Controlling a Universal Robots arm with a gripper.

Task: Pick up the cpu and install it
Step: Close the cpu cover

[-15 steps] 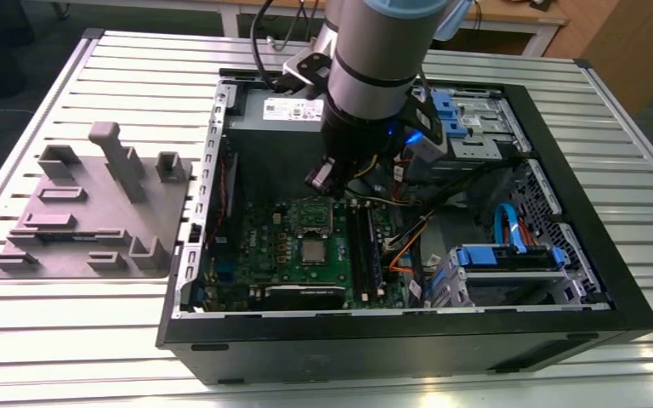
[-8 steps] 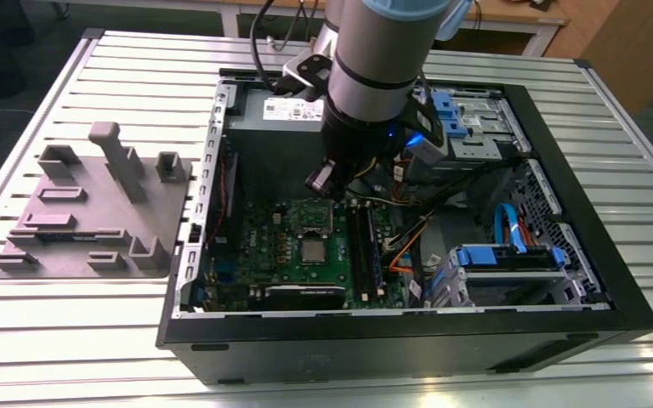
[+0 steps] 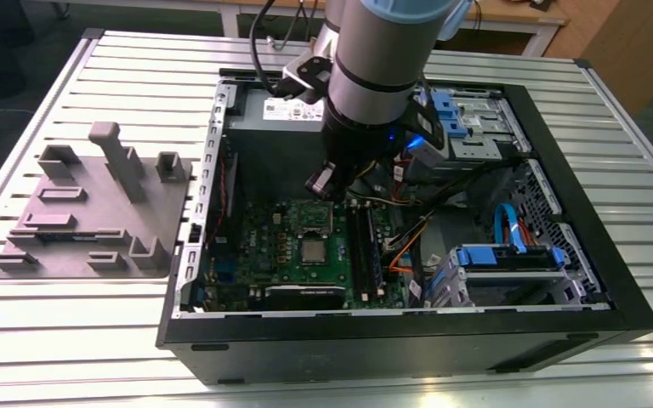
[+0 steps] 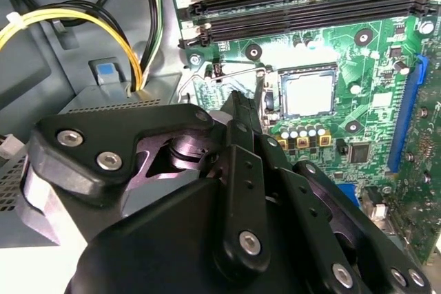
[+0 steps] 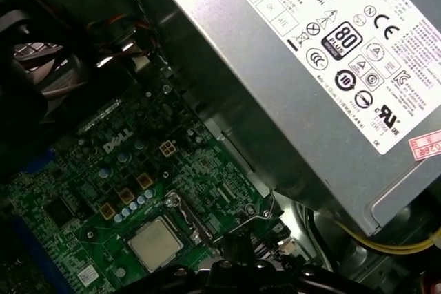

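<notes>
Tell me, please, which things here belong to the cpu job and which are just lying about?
Job: cpu; gripper; green motherboard.
Lying about: power supply; grey fixture block; yellow cables; blue drive caddy.

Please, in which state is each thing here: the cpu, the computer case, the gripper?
cpu: lies flat in the socket, metal top up, uncovered.
computer case: lies on its side, panel off, inside exposed.
gripper: hovers beside the socket, apart from the cpu.
</notes>
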